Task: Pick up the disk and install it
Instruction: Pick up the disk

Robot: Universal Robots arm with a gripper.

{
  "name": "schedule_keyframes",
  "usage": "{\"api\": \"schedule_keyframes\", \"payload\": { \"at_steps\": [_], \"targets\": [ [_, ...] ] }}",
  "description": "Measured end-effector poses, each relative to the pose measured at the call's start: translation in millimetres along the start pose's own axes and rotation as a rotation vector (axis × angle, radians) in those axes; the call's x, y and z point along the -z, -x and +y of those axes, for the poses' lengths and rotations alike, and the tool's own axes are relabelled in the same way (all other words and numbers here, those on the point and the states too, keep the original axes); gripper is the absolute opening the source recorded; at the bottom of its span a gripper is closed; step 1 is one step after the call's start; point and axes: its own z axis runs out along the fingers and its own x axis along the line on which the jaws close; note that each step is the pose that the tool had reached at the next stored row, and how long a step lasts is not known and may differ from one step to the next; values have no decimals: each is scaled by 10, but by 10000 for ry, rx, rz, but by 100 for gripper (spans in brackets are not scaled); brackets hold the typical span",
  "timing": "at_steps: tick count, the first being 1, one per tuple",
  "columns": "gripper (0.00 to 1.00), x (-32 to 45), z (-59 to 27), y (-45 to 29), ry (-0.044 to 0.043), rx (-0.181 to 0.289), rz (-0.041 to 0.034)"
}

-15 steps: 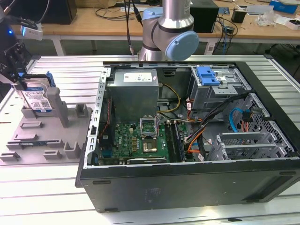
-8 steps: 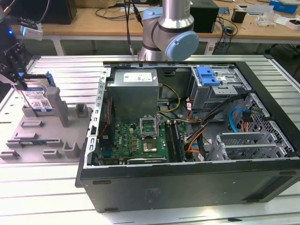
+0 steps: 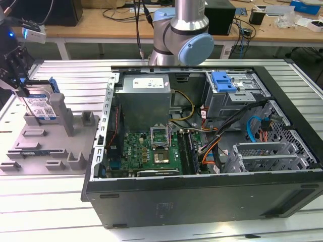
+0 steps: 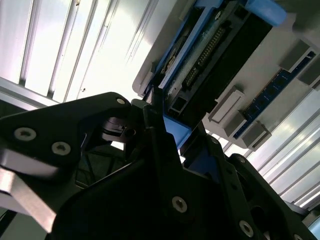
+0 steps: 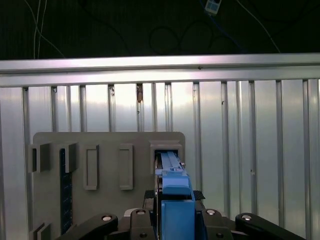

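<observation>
The disk [image 3: 41, 107], silver with a white-and-blue label and a blue bracket, stands on edge in a slot of the grey holder tray [image 3: 50, 146] at the exterior view's left. My gripper [image 3: 21, 83] is over its upper end. In the first wrist view the blue bracket of the disk [image 5: 172, 175] runs between the black fingers of the gripper [image 5: 175, 202], which look shut on it. The second wrist view shows the disk [image 4: 210, 55] edge-on, with the gripper [image 4: 165, 125] clamped at its blue end. The disk is still seated in the slot.
An open computer case [image 3: 202, 196] fills the middle and right, with a grey power-supply box [image 3: 144, 101], a motherboard [image 3: 151, 148] and a drive cage with a blue latch [image 3: 224, 83]. The arm's base [image 3: 184, 35] stands behind it. A blue memory stick [image 5: 63, 200] sits in the holder tray.
</observation>
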Motion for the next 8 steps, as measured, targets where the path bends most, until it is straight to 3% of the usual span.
{"api": "schedule_keyframes", "payload": {
  "at_steps": [8],
  "targets": [
    [37,60,0,1,0,0,-3]
  ]
}}
